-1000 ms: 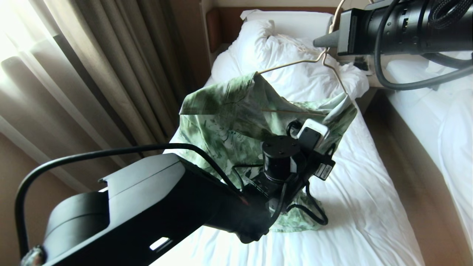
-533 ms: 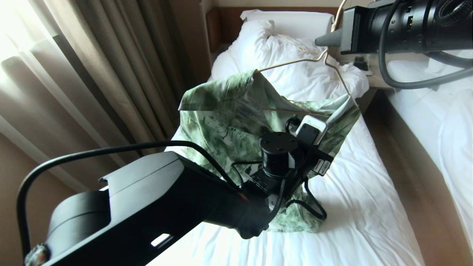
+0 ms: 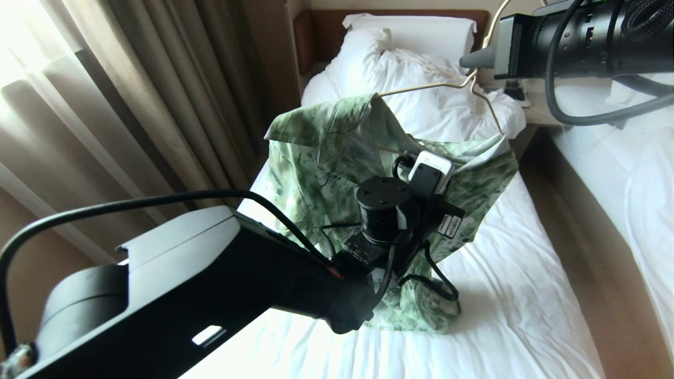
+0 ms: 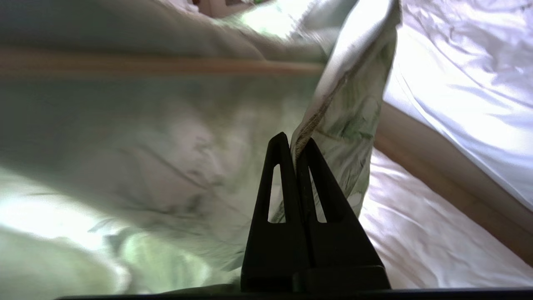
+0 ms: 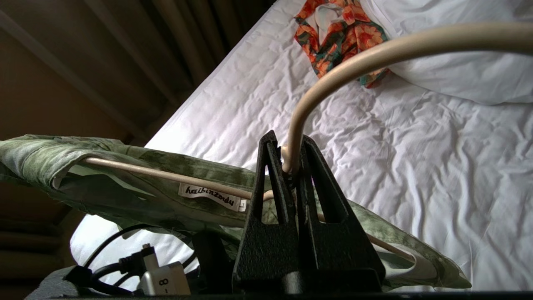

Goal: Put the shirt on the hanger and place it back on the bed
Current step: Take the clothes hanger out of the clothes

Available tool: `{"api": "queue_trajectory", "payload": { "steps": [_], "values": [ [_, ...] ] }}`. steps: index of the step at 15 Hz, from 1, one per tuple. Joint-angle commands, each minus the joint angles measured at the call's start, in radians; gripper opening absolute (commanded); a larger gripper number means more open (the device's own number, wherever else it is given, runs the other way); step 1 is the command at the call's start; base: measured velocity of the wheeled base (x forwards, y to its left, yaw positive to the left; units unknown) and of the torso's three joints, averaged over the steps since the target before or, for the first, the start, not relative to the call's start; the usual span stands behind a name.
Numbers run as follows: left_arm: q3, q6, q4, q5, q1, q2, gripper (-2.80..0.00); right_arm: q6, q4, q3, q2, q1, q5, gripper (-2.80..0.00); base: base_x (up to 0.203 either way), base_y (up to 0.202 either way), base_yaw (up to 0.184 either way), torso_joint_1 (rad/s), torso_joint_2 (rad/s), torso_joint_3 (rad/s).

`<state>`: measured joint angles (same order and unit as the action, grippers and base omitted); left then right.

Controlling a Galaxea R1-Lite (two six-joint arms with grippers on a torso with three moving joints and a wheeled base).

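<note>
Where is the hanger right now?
The hanger hangs above the bed, upper right in the head view, its neck pinched by the right gripper.

Shirt (image 3: 326,152): green streaky print with darker vine-like marks, paler on the inside, with a white neck label (image 5: 212,196) lettered in black script. Hanger (image 3: 453,84): plain cream-white wire; bed (image 3: 516,295): white wrinkled sheet, white duvet (image 3: 421,89) and pillow (image 3: 421,31), brown headboard (image 3: 326,34). Second garment (image 5: 339,35): orange flowers on dark green with a white inner part; curtains (image 3: 131,95): plain beige-brown in vertical folds; left gripper (image 4: 295,143) and right gripper (image 5: 287,143): matt black, the arms black with black cables.
</note>
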<state>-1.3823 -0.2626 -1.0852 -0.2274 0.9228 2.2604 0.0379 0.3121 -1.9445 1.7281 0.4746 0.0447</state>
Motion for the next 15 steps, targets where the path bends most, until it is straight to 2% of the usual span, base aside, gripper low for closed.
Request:
{"api": "queue_trajectory", "payload": {
  "steps": [1, 7, 10, 15],
  "values": [
    [0.009, -0.002, -0.012, -0.001, -0.005, -0.055, -2.80, -0.002, 0.002, 0.001, 0.001, -0.004, 0.000, -2.80, 0.000, 0.000, 0.000, 0.000, 0.00, 0.000],
    [0.070, 0.002, -0.015, -0.003, -0.019, -0.130, -2.80, -0.025, 0.004, 0.001, 0.011, -0.014, -0.003, -2.80, 0.000, 0.000, 0.000, 0.000, 0.00, 0.000],
    [0.131, 0.002, -0.015, -0.036, 0.011, -0.189, -2.80, -0.031, 0.004, -0.010, 0.021, -0.034, -0.003, -2.80, 0.000, 0.000, 0.000, 0.000, 0.00, 0.000],
    [0.152, 0.003, -0.015, -0.065, 0.028, -0.200, -2.80, -0.050, 0.004, -0.011, 0.024, -0.053, -0.003, -2.80, 0.000, 0.000, 0.000, 0.000, 0.00, 0.000]
  ]
}}
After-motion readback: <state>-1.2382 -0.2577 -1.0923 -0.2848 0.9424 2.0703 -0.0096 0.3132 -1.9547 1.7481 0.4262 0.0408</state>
